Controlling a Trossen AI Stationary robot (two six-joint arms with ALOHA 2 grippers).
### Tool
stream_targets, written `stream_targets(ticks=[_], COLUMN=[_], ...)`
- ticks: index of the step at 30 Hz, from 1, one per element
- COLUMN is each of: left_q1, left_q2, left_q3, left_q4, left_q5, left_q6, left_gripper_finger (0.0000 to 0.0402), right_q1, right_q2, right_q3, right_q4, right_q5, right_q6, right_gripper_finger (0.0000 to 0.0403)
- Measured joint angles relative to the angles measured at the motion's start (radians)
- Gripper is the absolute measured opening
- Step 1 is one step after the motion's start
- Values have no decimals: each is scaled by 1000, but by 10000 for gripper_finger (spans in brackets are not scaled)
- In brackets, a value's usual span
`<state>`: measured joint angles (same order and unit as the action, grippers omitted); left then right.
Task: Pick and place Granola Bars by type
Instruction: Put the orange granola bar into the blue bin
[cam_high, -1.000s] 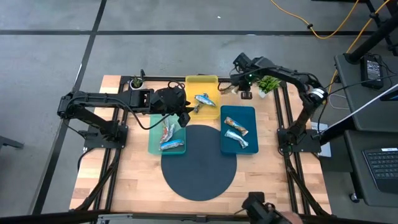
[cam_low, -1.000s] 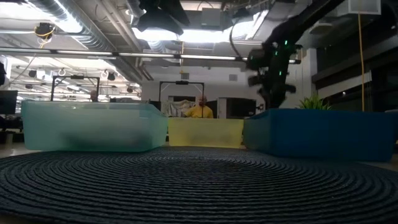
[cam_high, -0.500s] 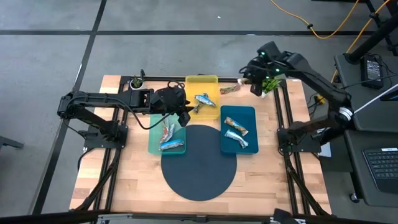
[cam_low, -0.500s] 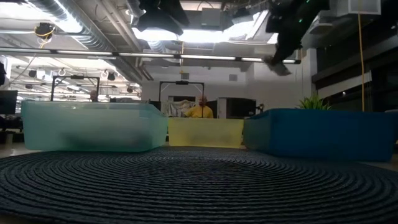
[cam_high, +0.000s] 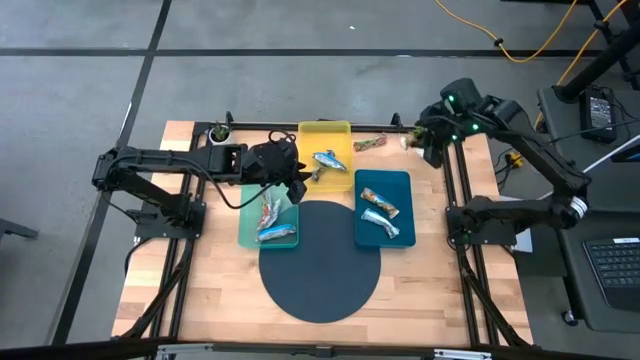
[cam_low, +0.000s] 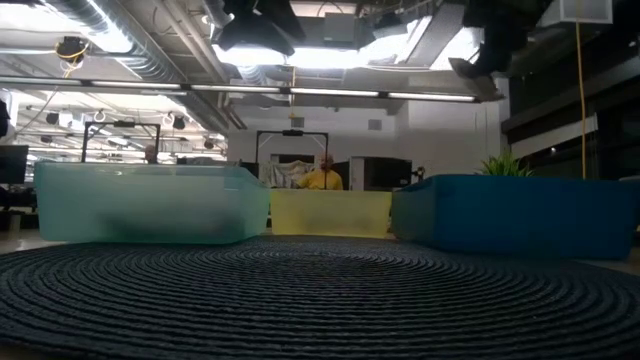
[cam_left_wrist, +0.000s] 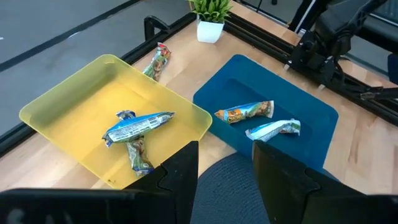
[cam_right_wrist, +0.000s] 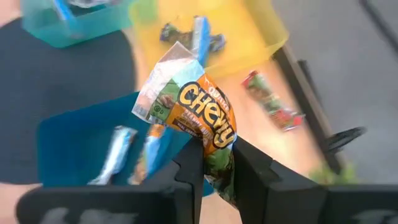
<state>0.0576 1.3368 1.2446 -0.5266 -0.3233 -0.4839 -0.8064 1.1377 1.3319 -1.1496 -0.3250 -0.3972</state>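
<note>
I see my right end effector clamped on 1 Chewy granola bar, blue tray below it.

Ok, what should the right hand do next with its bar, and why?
Probably carry it over the blue tray and lower: the right hand grips an orange Chewy bar high above the table, and a similar orange bar lies there.

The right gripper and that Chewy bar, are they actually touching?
Touching. The right wrist view shows the right gripper with its two dark fingers shut on the lower end of the Chewy bar, lifting it over the trays.
</note>
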Motion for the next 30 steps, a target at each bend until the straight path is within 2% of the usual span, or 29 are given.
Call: stream_targets(ticks=[9, 12, 17, 24, 30], left_q1=[-5, -5, -5, -5, -5], left_q2=[0, 0, 0, 0, 0], left_q3=[0, 0, 0, 0, 0], left_q4=[0, 0, 0, 0, 0], left_q5=[24, 42, 88, 93, 94], left_q6=[25, 45, 154, 225, 260], left_gripper_finger=[143, 143, 143, 143, 143], right_q1=[79, 110, 170, 297, 511], right_q2=[-216, -272, -324, -329, -224], right_q3=[-208, -209, -153, -130, -146], right_q4=[-5, -3, 3, 39, 66], right_q5=[-28, -24, 45, 74, 147], right_q6=[234, 320, 462, 614, 735], right_gripper_finger=[72, 72, 72, 72, 72])
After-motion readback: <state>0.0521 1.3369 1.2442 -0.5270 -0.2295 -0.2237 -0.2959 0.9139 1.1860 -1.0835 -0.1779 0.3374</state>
